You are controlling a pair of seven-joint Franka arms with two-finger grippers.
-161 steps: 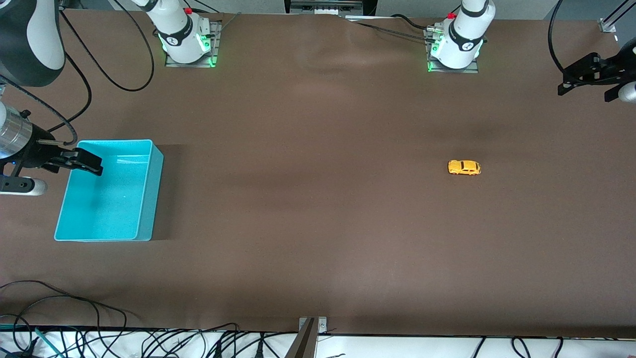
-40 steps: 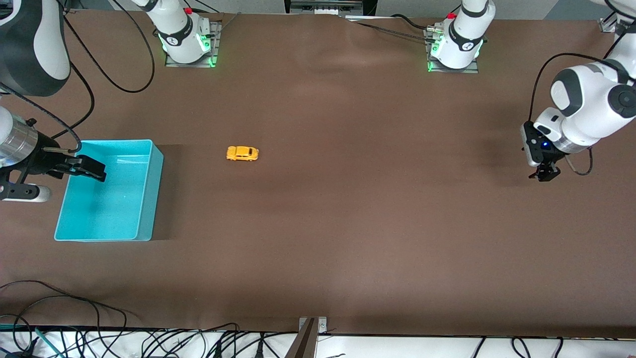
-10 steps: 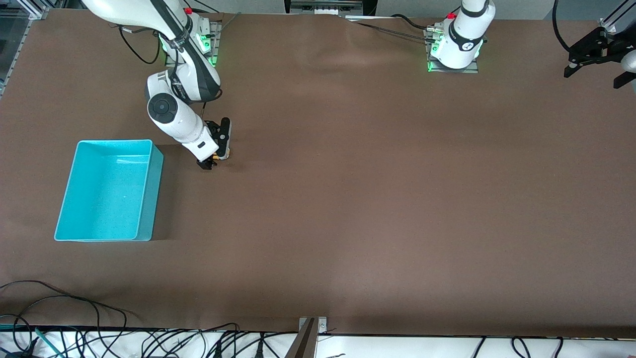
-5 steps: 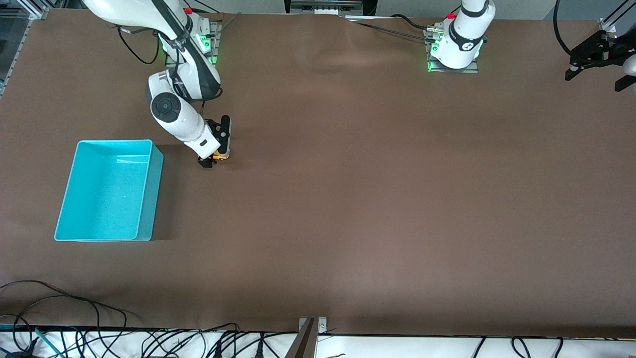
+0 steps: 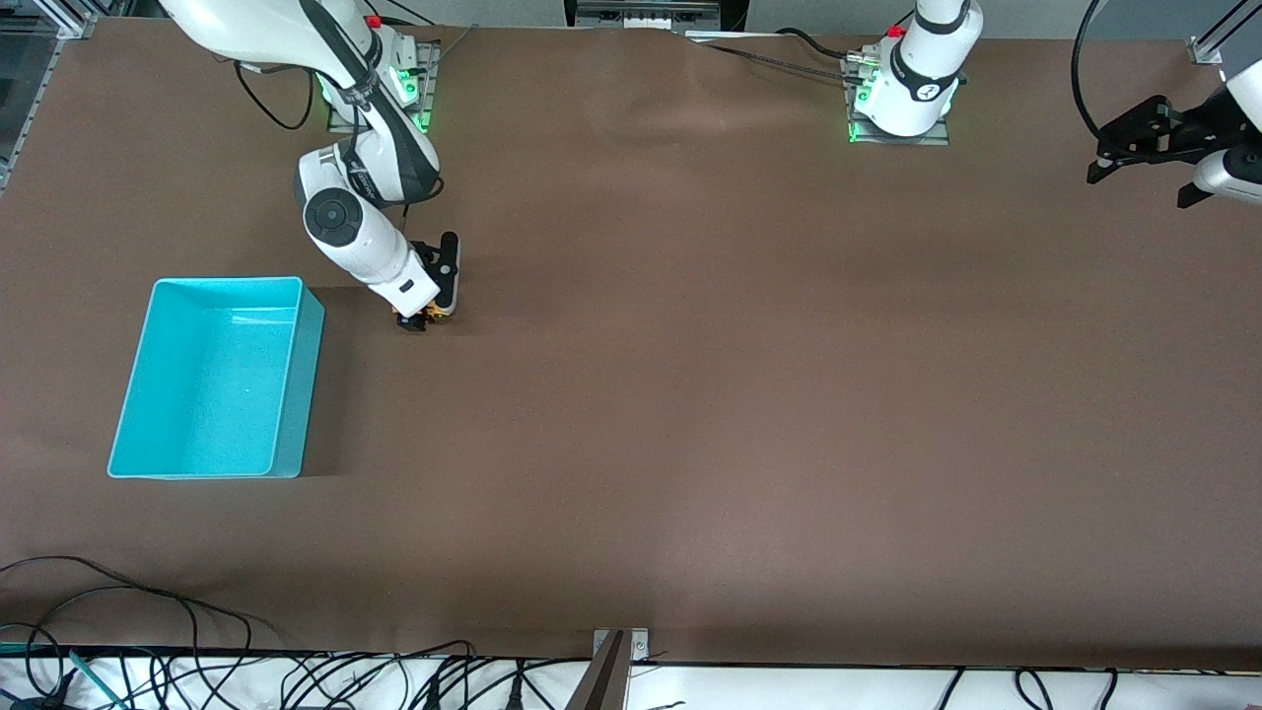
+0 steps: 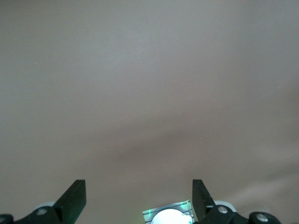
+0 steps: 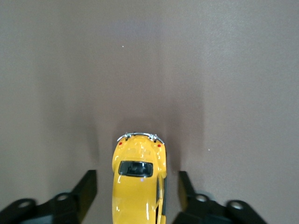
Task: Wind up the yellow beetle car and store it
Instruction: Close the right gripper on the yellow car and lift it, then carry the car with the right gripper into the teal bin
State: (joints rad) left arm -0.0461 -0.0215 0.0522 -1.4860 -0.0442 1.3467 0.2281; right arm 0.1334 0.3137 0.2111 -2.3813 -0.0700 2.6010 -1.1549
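Two grippers are seen, one at work and one idle. Right gripper (image 5: 422, 319) is lowered to the brown table (image 5: 690, 394) just beside the turquoise bin (image 5: 296, 394), toward the left arm's end from it, level with the bin's end that lies farther from the front camera. Yellow beetle car (image 7: 138, 184) is seen in the right wrist view between the two black fingers (image 7: 86, 189), on the table surface; fingers are spread to either side of the body with a visible gap on each side, so the car is straddled but not gripped. In the front view only a sliver of yellow (image 5: 435, 316) is visible under the gripper, the rest hidden by the wrist. Bin is seen empty, its open top unobstructed, with a strip of bare table between its wall and the car. Left gripper (image 5: 1134, 148) is held up in the air at the left arm's end of the table, well apart from the bin and the car, waiting; its fingers (image 6: 74, 198) are spread wide in the left wrist view, nothing between them, only bare table and part of an arm base (image 6: 170, 217) below. Loose cables (image 5: 148, 631) are seen along the table edge nearest the front camera, well apart from the bin.
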